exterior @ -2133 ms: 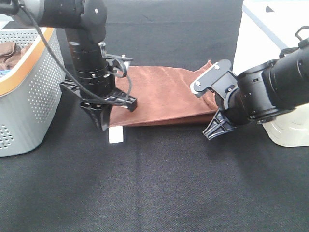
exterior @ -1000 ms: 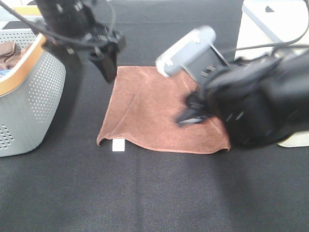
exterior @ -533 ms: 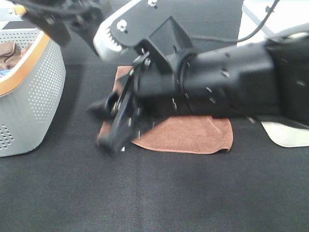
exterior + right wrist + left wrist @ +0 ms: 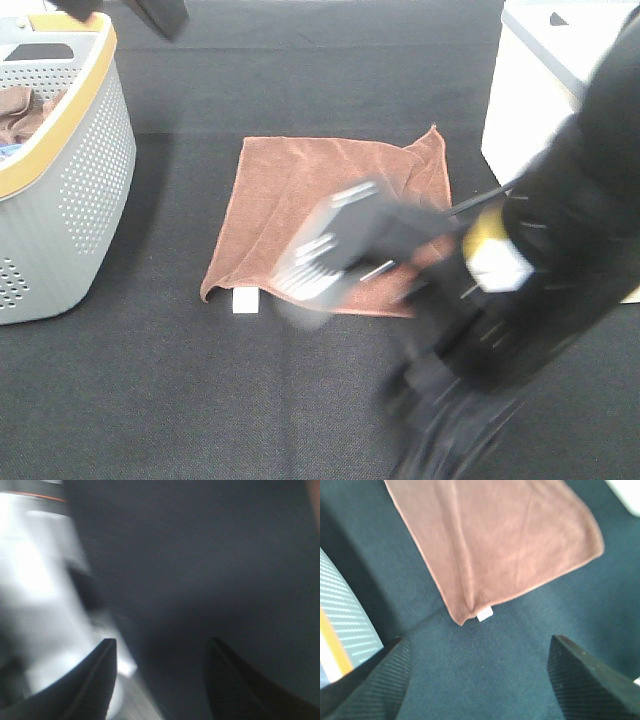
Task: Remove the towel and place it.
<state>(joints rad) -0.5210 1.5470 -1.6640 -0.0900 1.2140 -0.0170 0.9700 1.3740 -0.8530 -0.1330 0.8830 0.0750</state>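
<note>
The brown towel point(image 4: 320, 190) lies spread flat on the black table, with a white tag point(image 4: 243, 300) at its front left corner. My right arm point(image 4: 520, 300) is a motion-blurred mass over the towel's front right part. In the right wrist view my right gripper point(image 4: 160, 680) is open and empty over bare black cloth. In the left wrist view my left gripper point(image 4: 480, 680) is open and empty, high above the towel point(image 4: 495, 545) and its tag point(image 4: 484, 613). Only a bit of the left arm point(image 4: 160, 12) shows at the exterior view's top left edge.
A grey perforated basket with an orange rim point(image 4: 60, 170) stands at the left and holds brown cloth; its wall also shows in the left wrist view point(image 4: 340, 615). A white box point(image 4: 530, 90) stands at the back right. Black cloth covers the table.
Both grippers have left the towel, which now lies spread flat. The left arm rose up. The right arm swept across the towel toward the front right, blurred.
</note>
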